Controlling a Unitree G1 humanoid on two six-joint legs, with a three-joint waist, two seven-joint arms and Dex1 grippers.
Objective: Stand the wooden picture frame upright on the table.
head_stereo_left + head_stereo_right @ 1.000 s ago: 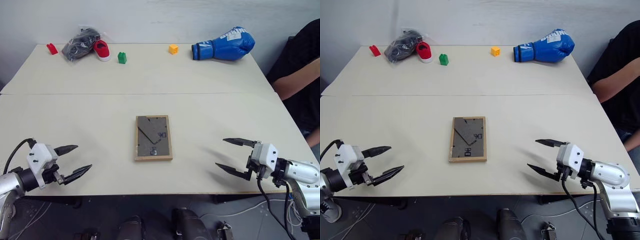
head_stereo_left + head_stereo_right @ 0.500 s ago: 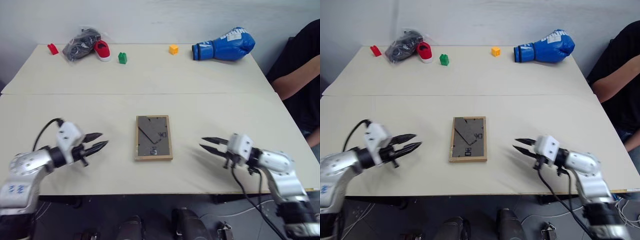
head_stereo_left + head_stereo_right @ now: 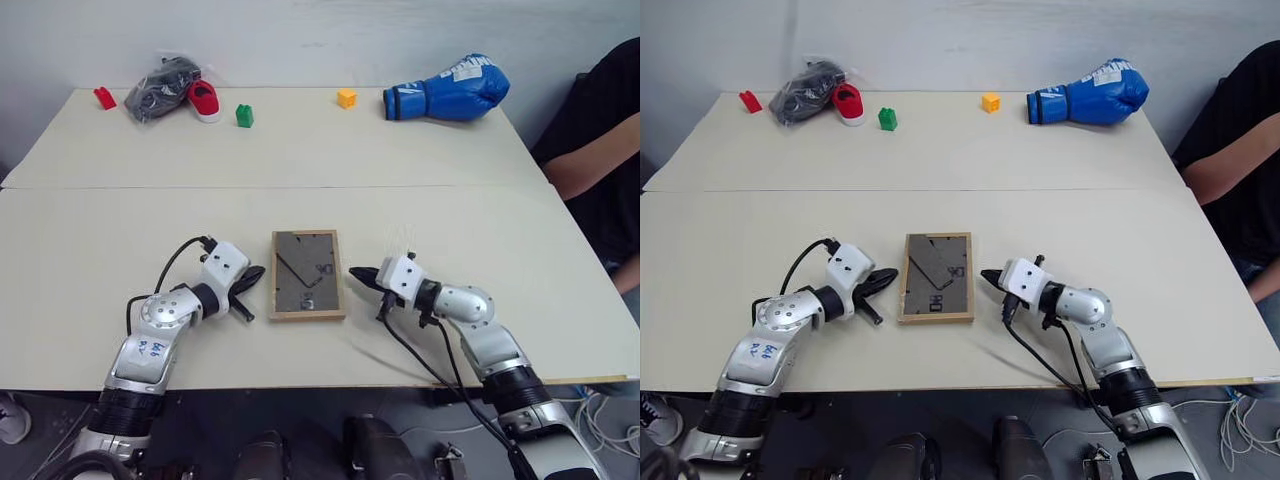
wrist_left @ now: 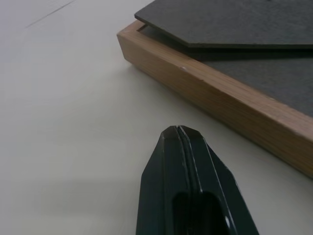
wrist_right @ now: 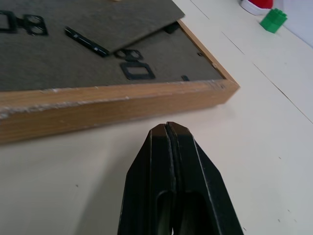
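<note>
Frame: small rectangular light-wood picture frame (image 3: pixel 307 275), flat on its face, dark grey-brown back board and folded stand up; near the middle of the front panel.
Table: large cream-beige tabletop (image 3: pixel 420 160) of two panels, seam across behind the frame.
Left gripper (image 3: pixel 253 277): black fingers pressed together, nothing held; tip just beside the frame's left long edge, not touching in the wrist view.
Right gripper (image 3: pixel 362 274): fingers likewise closed tight and empty; tip just beside the frame's right long edge, small gap in the wrist view.
Between tips and frame: bare tabletop.
Far panel: red block (image 3: pixel 104 97), dark bagged bundle (image 3: pixel 160 88) touching a red shoe (image 3: pixel 205 100), green block (image 3: pixel 244 116), yellow cube (image 3: pixel 347 98), blue boxing glove (image 3: pixel 447 90); all well apart from the frame.
Right edge: person's arm in a black sleeve (image 3: pixel 598 160), off the table.
</note>
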